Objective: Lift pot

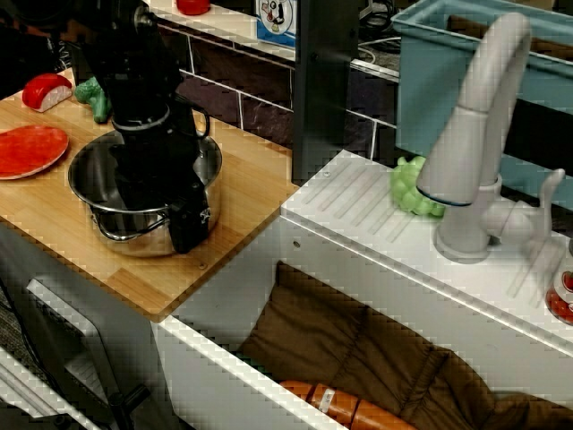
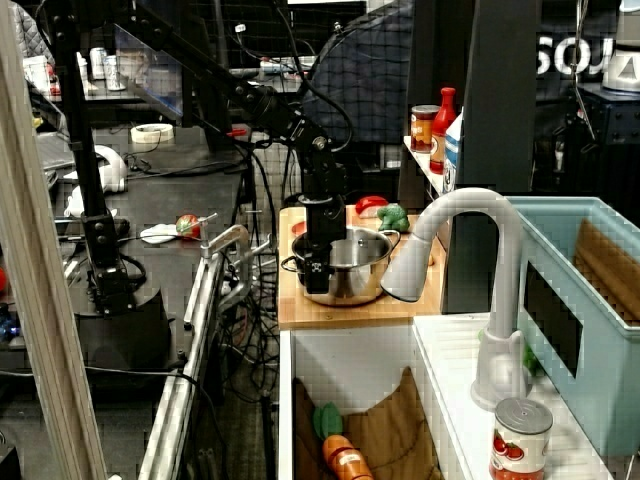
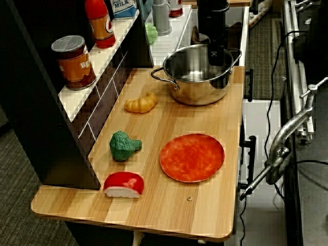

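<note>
the black pincer (image 1: 175, 210) is straddling the rim of the pot (image 1: 143, 202), one finger inside and one outside, seemingly clamping the wall. the shiny round steel pot with thin wire loop handles is sitting left of centre on the pale wooden desk (image 1: 242, 170), beside a flat red plate (image 1: 31, 150).

Black arm (image 2: 270, 105) angled down, pincer (image 1: 175, 210) vertical, fingers straddling something, closure unclear
</note>
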Controlling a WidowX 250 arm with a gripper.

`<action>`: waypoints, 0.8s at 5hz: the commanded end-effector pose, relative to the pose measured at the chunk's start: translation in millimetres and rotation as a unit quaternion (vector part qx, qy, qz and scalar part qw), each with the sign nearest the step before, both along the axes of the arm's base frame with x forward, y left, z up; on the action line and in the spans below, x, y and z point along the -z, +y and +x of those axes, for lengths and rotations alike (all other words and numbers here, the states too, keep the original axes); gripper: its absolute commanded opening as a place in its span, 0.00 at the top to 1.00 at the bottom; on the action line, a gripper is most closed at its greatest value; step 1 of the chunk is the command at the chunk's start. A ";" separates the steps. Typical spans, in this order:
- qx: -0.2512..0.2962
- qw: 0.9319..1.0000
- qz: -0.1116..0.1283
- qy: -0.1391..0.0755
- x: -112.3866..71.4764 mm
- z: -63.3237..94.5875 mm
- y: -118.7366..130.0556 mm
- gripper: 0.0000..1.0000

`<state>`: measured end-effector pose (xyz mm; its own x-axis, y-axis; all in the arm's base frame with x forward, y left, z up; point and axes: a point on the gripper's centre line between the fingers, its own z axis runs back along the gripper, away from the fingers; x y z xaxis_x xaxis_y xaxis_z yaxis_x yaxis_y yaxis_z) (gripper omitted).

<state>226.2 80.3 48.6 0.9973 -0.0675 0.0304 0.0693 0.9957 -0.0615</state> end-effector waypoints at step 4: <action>-0.019 1.000 -0.006 -0.007 -7.1 1.5 9.3 1.00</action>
<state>220.7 85.0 45.5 0.9993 -0.0359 0.0104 0.0367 0.9952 -0.0902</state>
